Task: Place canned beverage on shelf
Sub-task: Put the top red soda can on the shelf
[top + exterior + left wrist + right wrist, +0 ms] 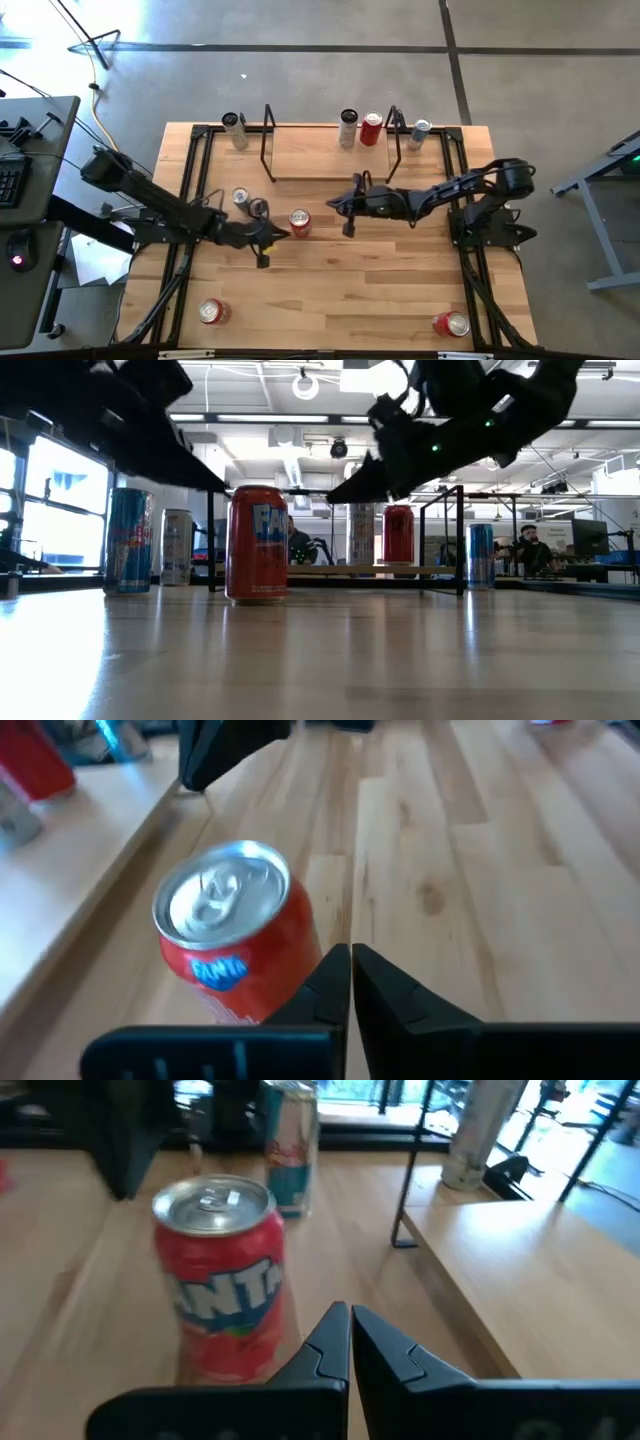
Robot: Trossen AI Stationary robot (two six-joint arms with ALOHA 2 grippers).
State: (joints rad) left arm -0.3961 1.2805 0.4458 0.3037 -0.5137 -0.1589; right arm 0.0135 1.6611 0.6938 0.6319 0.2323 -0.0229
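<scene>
Nearest the front edge of the table, two red cans are standing upright, one (211, 311) at the lower left of the high view and one (451, 324) at the lower right. Further in, at the middle of the frame, the red Fanta can (299, 222) is standing upright on the wooden tabletop (360, 290), in front of the shelf and not on it. The left gripper (268, 237) is hovering just beside it on the left with its fingers pinched together, holding nothing. The right gripper (347, 212) is hanging near the can's right, fingers likewise pressed closed and empty. A blue can (240, 197) is standing left of centre. Beyond, the shelf (330, 160) is sitting at the upper middle, carrying a pale can (348, 128) and a red can (371, 129).
</scene>
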